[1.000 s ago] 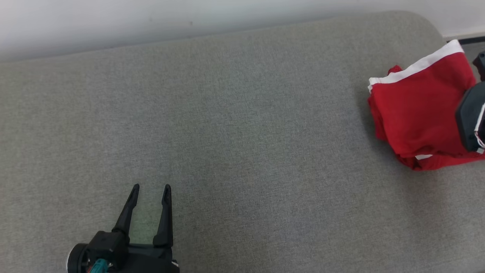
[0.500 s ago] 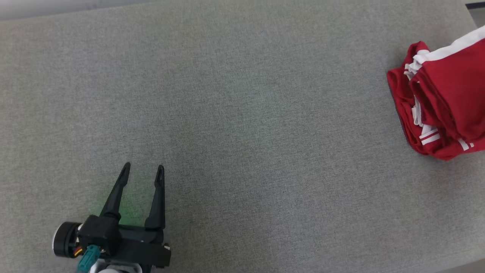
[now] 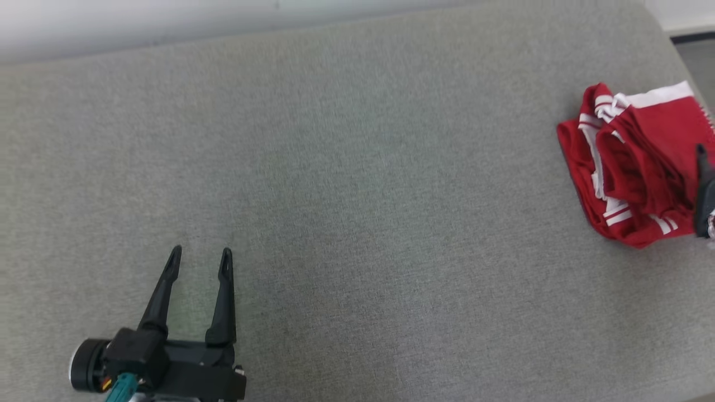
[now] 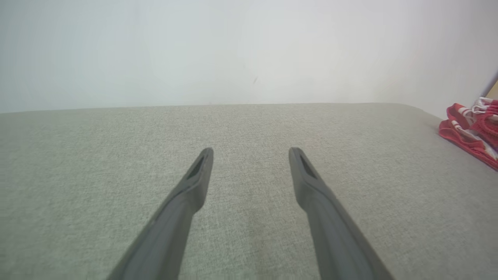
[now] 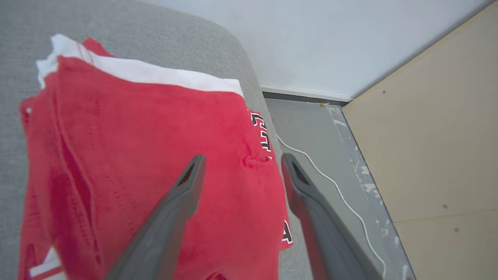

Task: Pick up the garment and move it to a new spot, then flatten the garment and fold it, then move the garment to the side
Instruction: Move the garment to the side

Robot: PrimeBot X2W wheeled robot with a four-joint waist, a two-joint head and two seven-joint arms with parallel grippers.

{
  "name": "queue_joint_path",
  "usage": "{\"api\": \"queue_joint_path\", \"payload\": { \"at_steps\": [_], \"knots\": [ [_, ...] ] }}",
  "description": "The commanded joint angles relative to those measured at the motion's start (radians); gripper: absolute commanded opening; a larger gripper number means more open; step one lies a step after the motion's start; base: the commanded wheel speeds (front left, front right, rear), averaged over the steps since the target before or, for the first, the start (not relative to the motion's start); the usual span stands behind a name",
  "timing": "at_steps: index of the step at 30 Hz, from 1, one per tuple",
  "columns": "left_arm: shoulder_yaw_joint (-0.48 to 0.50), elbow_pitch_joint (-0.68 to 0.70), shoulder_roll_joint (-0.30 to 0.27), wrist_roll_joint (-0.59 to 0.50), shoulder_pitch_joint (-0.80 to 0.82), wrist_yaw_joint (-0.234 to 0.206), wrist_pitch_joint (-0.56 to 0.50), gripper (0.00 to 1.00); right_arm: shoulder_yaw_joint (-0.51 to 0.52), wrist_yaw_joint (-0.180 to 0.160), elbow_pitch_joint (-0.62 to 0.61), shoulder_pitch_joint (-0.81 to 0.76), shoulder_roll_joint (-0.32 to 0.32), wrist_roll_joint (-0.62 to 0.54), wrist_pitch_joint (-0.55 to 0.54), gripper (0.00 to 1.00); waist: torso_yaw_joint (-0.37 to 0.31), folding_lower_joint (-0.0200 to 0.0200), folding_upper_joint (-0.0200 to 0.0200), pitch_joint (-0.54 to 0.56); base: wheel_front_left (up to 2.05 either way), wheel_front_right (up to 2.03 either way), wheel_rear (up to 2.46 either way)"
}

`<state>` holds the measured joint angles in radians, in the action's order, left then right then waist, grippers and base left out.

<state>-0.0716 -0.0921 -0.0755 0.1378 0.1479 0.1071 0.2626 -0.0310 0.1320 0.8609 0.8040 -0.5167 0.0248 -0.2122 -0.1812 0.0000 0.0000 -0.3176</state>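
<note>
Red garment [image 3: 642, 162], white band on far side; left pincer [image 3: 201, 251] apart; right pincer [image 5: 243, 156] apart above it.

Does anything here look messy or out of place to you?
The red garment sits at the right end of the grey cushion, folded unevenly: layers bunch up and white trim pokes out. In the right wrist view one edge seems to hang over the cushion's side. Nothing else stands out.

Left gripper [image 3: 200, 252]: 2 long black slotted fingers [image 3: 162, 296]; teal connector [image 3: 124, 385].
</note>
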Motion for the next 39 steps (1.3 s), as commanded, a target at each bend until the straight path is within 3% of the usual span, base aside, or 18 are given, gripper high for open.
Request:
{"api": "queue_joint_path", "payload": {
  "at_steps": [1,8,13,25,39],
  "knots": [
    [0.006,0.005,0.002,0.012,-0.022,0.003,0.003,1.00,0.018,-0.003,-0.009,-0.026,0.021,0.021,0.024,1.00,0.009,0.0000,0.0000,0.055,0.00,0.00,0.00],
    [0.042,0.006,0.015,0.052,-0.087,-0.012,0.002,1.00,0.071,-0.003,-0.132,-0.142,0.112,0.098,0.159,1.00,0.031,0.0000,0.0000,0.164,0.00,0.00,0.00],
    [0.085,-0.031,0.020,0.067,-0.142,-0.039,0.003,1.00,0.044,-0.003,-0.304,-0.275,0.168,0.164,0.223,1.00,0.055,0.0000,0.0000,0.267,0.00,0.00,0.00],
    [0.122,-0.094,0.021,0.081,-0.203,-0.057,0.003,1.00,0.008,-0.003,-0.635,-0.566,0.230,0.329,0.258,1.00,0.120,0.0000,0.0000,0.384,0.00,0.00,0.00],
    [0.125,-0.139,0.019,0.048,-0.235,-0.047,0.003,1.00,-0.011,-0.003,-0.617,-0.763,0.292,0.340,0.365,1.00,0.133,0.0000,0.0000,0.417,0.00,0.00,0.00]
  ]
}}
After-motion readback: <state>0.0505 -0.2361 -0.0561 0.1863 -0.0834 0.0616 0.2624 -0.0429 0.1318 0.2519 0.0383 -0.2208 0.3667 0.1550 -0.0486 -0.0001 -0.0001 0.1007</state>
